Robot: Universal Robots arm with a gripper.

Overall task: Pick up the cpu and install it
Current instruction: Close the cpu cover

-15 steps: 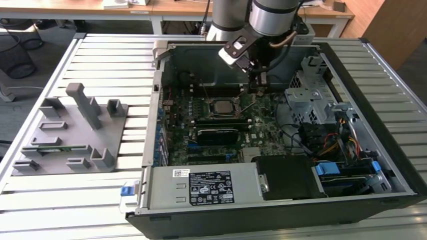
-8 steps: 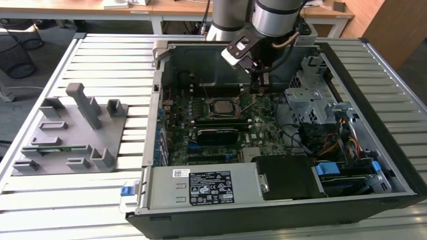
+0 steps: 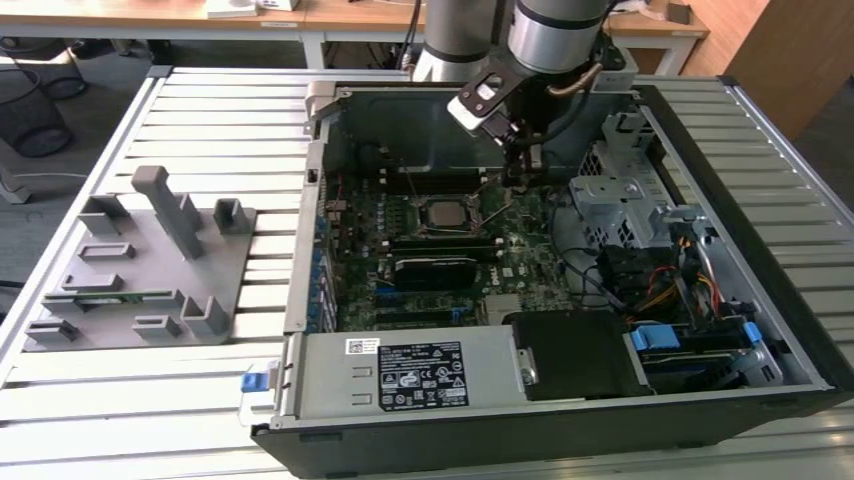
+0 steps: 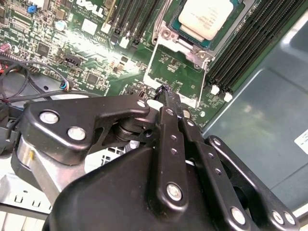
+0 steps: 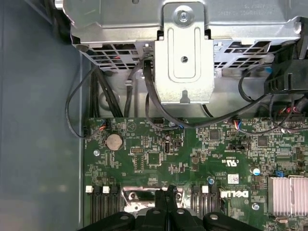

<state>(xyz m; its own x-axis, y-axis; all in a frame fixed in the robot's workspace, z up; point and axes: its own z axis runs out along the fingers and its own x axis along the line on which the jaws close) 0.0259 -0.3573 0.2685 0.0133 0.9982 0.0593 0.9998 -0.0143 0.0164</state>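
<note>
The cpu (image 3: 445, 213) lies flat in the motherboard socket inside the open computer case (image 3: 314, 150), silver top up. In the second wrist view the cpu (image 4: 207, 17) sits within the socket's metal frame (image 4: 175, 62). My gripper (image 3: 529, 178) hangs over the board on the side of the socket toward the exterior view's right, apart from the chip. Its black fingers (image 4: 169, 110) are pressed together with nothing seen between them, and their tips (image 4: 166, 90) reach the outer edge of the metal frame. In the first wrist view the gripper (image 5: 166, 190) points down at that same frame.
A grey fixture (image 3: 140, 275) with a green memory stick (image 3: 120, 295) stands on the slatted table at the exterior view's left. Inside the case are a power supply (image 3: 400, 375), a metal drive cage (image 3: 621, 205) with loose cables (image 5: 149, 96), and memory slots (image 4: 240, 53) flanking the socket.
</note>
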